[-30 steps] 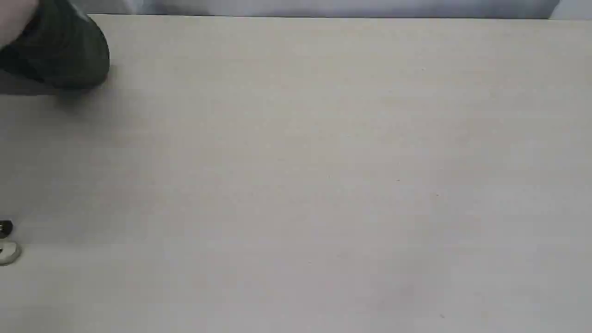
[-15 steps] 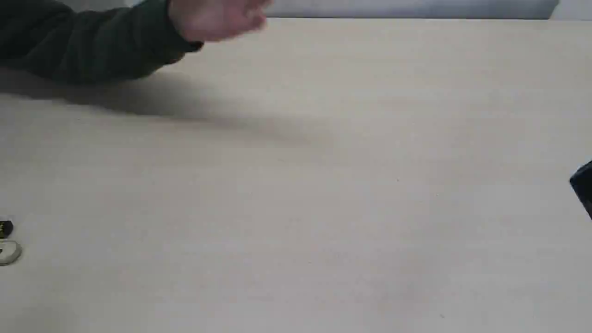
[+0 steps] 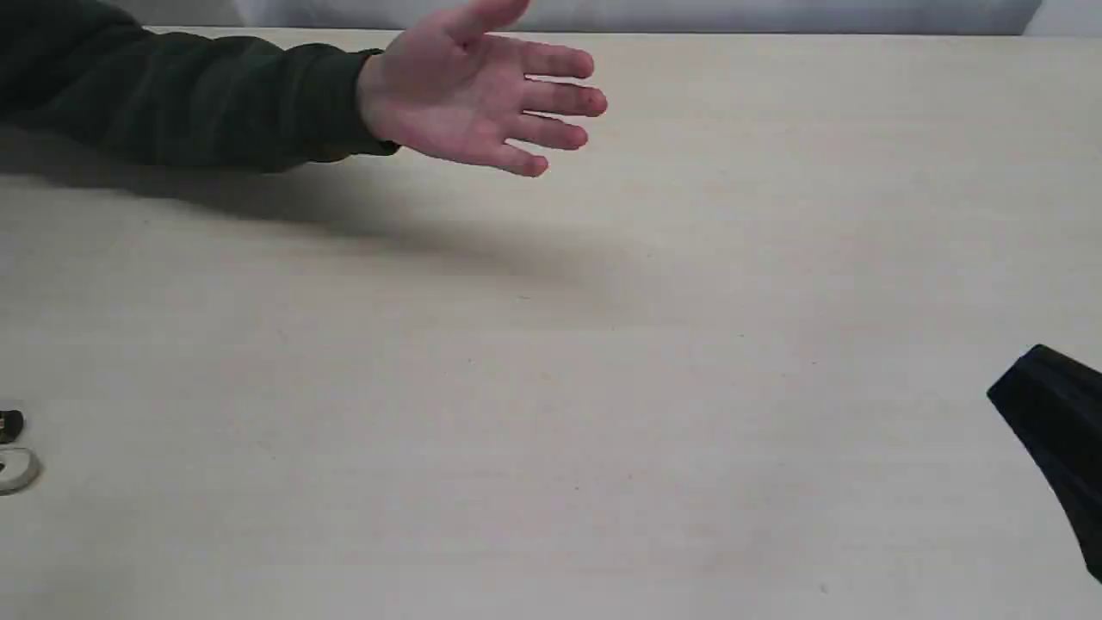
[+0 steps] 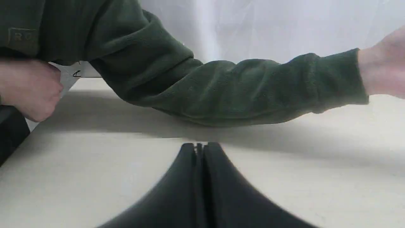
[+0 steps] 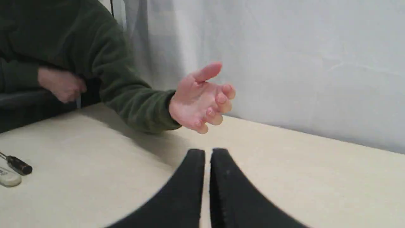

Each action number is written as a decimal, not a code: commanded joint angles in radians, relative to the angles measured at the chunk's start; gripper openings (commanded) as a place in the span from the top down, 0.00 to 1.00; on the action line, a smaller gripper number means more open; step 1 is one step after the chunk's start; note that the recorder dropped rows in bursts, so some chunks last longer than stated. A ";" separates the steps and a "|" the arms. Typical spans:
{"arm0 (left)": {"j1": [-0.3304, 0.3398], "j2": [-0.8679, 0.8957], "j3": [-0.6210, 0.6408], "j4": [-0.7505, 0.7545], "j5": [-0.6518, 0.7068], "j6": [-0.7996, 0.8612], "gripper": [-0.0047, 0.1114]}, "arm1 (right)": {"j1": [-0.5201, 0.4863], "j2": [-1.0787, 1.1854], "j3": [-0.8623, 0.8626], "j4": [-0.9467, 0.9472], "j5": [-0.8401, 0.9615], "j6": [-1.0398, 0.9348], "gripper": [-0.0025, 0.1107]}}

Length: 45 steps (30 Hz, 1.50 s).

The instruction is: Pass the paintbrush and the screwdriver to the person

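Note:
The person's open hand reaches from the far left over the back of the table, palm up, in a dark green sleeve. At the left edge only the black, gold-ringed end of the screwdriver and the rounded wooden handle end of the paintbrush show; its bristles are out of view. The right wrist view shows the screwdriver, the paintbrush handle and the hand. My right gripper is shut and empty, entering at the right edge. My left gripper is shut, empty, well short of the sleeve.
The pale table runs to a back edge below a white backdrop. The person's other hand is held up by the body, fist closed.
The person's arm has swung in from the far left and the hand now holds still, palm open. My right gripper has come farther into view from the right edge.

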<state>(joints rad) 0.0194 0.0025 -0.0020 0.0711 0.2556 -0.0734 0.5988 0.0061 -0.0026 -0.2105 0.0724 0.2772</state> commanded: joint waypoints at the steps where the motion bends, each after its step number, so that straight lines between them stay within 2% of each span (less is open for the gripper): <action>1: -0.008 -0.002 0.002 0.000 -0.006 -0.002 0.96 | -0.003 -0.006 0.003 0.011 0.034 0.005 0.94; 23: -0.008 -0.002 0.002 -0.004 -0.006 -0.002 0.96 | -0.003 -0.006 0.003 0.049 0.034 0.005 0.94; 28: -0.008 -0.002 0.002 -0.004 -0.006 -0.002 0.96 | -0.013 -0.006 0.003 -0.048 0.066 0.001 0.94; 35: -0.008 -0.002 0.002 -0.004 -0.006 -0.002 0.96 | -0.205 -0.006 0.003 -0.121 0.194 0.001 0.94; 37: -0.008 -0.002 0.002 -0.004 -0.006 -0.002 0.96 | -0.286 -0.006 0.003 -0.121 0.197 0.001 0.94; 45: -0.008 -0.002 0.002 -0.002 -0.006 -0.002 0.96 | -0.505 -0.006 0.003 -0.121 0.190 0.001 0.94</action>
<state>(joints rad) 0.0194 0.0025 -0.0020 0.0711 0.2556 -0.0734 0.1264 0.0061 -0.0026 -0.3220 0.2642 0.2790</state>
